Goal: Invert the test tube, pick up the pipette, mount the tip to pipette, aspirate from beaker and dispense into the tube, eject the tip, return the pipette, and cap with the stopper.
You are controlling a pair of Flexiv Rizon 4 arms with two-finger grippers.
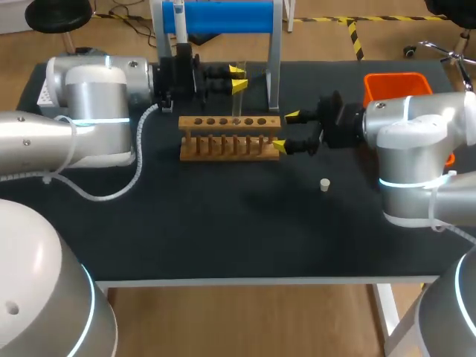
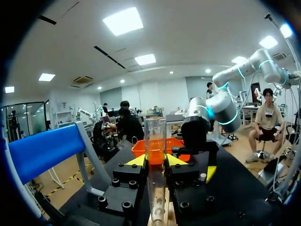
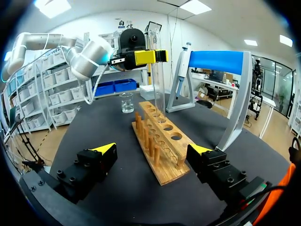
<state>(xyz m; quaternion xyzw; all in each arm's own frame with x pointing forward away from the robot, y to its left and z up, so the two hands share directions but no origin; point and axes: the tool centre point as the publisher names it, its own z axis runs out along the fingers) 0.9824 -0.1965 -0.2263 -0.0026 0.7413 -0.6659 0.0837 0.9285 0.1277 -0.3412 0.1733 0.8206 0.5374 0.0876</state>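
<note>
A clear test tube (image 1: 238, 93) stands upright between the yellow tips of my left gripper (image 1: 237, 79), which is shut on it above the wooden rack (image 1: 230, 137). The tube (image 2: 155, 136) fills the middle of the left wrist view, clamped in that gripper (image 2: 156, 162). Its lower end reaches the rack's (image 3: 160, 136) top row of holes. My right gripper (image 1: 286, 131) is open, one finger on each side of the rack's right end, as the right wrist view shows (image 3: 150, 151). A small white stopper (image 1: 325, 184) lies on the table. The pipette (image 1: 178, 18) hangs on the blue stand (image 1: 227, 16).
An orange bin (image 1: 396, 85) stands at the back right behind my right arm. A glass beaker (image 3: 126, 102) sits beyond the rack's far end. The stand's metal legs (image 1: 274, 74) rise just behind the rack.
</note>
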